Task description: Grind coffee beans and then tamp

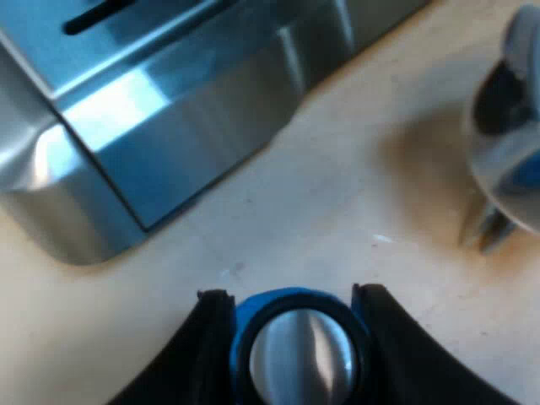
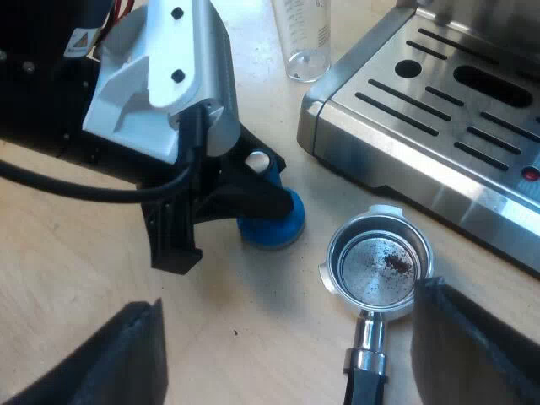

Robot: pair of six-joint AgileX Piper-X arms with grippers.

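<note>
Where the left wrist view looks down past its own arm, the left tool is clamped on the blue tamper; one black finger bears on each side of the blue collar, and the tamper's round metal top shows between them; the pale wooden bench lies beneath; the steel base of the espresso machine is near the tamper, with bare bench between the two; the metal holder shows blurred, well apart from the tamper.

In the right wrist view, the right tool is apart; its two black fingers stand wide and touch nothing; the metal holder lies loose on the bench, just beside the front edge of the machine's slotted drip tray and not locked in; its basket faces up, with a few dark specks of coffee on the metal bottom; its dark handle points toward the gap between the right tool's fingers without touching either; the handle's end cannot be seen. The left arm reaches down to the tamper, which is near the holder but apart from it; the tamper's blue base rests on the bench. A measuring glass stands upright just beside the machine's corner.
</note>
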